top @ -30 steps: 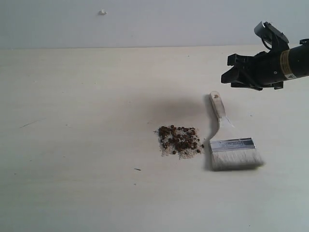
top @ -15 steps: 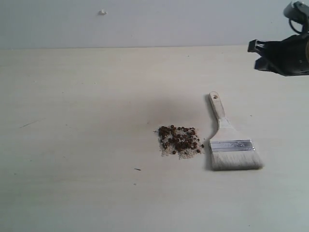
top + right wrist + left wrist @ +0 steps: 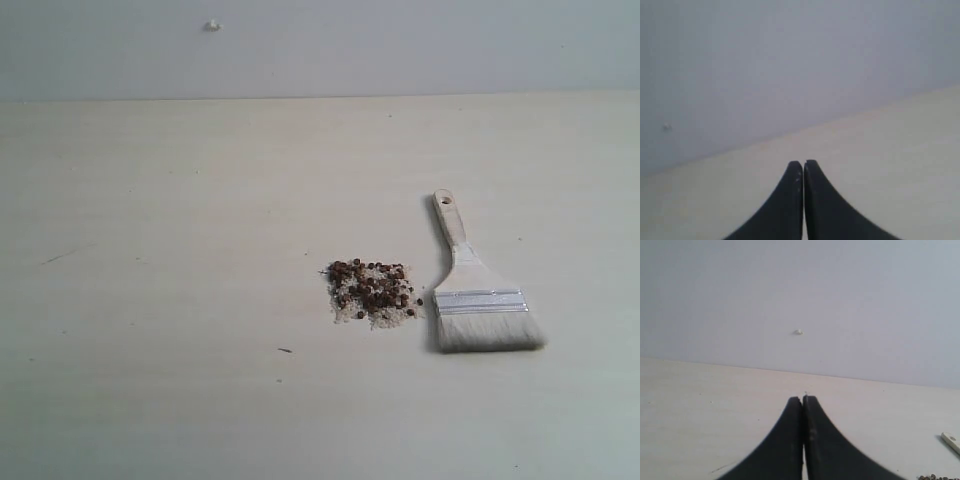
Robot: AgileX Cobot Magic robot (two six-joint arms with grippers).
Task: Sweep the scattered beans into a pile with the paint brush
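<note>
The beans (image 3: 372,291) lie gathered in one small dark reddish-brown heap on whitish grit, right of the table's middle. Just to their right the paint brush (image 3: 475,292) lies flat, its pale handle pointing away and its off-white bristles toward the front. Neither arm shows in the exterior view. My left gripper (image 3: 803,399) is shut and empty above bare table; the brush's handle end (image 3: 951,440) and a few beans (image 3: 937,477) show at the edge of the left wrist view. My right gripper (image 3: 803,163) is shut, holding nothing, facing the wall.
The pale wooden table (image 3: 160,250) runs back to a grey wall. A small white knob (image 3: 212,25) sits on the wall at the back left. A few thin dark marks (image 3: 285,350) lie on the tabletop.
My right arm has pulled back to the right and out of the exterior view, and its gripper has gone from open to shut. Brush and beans have not moved.
</note>
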